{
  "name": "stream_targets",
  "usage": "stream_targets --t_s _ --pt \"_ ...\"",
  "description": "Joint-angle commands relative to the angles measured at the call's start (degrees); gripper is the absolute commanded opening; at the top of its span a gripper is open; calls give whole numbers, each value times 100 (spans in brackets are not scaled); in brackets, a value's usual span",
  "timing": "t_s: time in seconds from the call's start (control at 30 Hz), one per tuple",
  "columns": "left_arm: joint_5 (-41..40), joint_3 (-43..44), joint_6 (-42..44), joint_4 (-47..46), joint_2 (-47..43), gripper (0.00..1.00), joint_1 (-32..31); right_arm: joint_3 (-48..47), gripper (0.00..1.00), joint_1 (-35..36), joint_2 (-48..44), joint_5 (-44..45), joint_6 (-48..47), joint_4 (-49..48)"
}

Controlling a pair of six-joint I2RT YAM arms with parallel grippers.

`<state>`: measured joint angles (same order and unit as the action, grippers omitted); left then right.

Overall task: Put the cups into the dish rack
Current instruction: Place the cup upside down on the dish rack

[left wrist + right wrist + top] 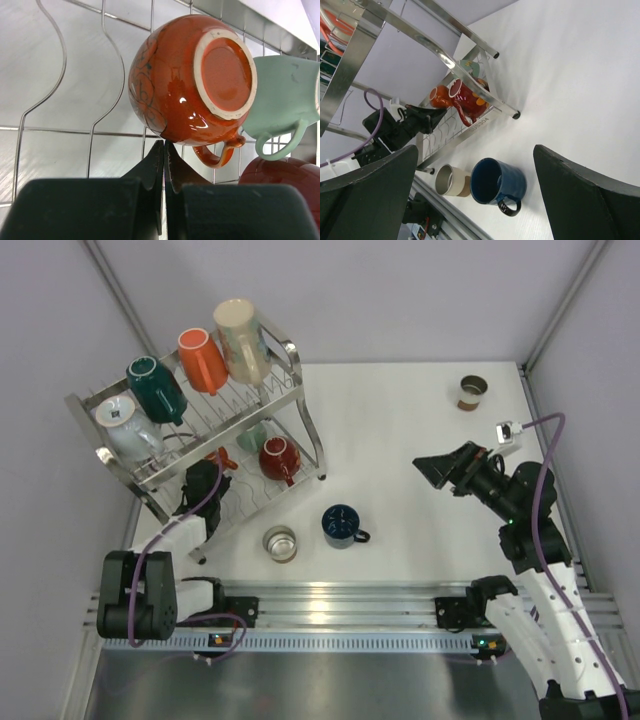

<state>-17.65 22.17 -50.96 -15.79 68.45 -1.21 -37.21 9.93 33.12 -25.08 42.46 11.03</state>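
The dish rack [300, 390] stands at the back left. Its upper tier holds a pale blue cup [125, 425], a dark teal cup [155, 388], an orange cup [203, 360] and a tall beige cup [240, 340]. The lower tier holds a mint cup [253, 435], a red cup [280, 458] and a small round orange cup [185, 80]. My left gripper [164, 145] is shut and empty, tips just under that orange cup. A navy mug [342, 525] and a beige steel-lined cup [280, 543] stand on the table. My right gripper [428, 472] is open and empty, high above the table right of the navy mug [500, 182].
A small brown cup [472, 392] stands at the back right. The arms' aluminium rail [340, 605] runs along the near edge. Grey walls close in the left, back and right. Rack tines [102, 65] surround the left gripper.
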Motion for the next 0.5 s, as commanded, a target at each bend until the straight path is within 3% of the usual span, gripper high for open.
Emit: stream_targets --t_s 0.0,0.47 --pt "-28 278 121 -548 90 0 77 -348 99 -53 27 56 -124 -101" --pt "139 507 473 -706 328 0 86 -322 99 -53 89 74 -141 -136"
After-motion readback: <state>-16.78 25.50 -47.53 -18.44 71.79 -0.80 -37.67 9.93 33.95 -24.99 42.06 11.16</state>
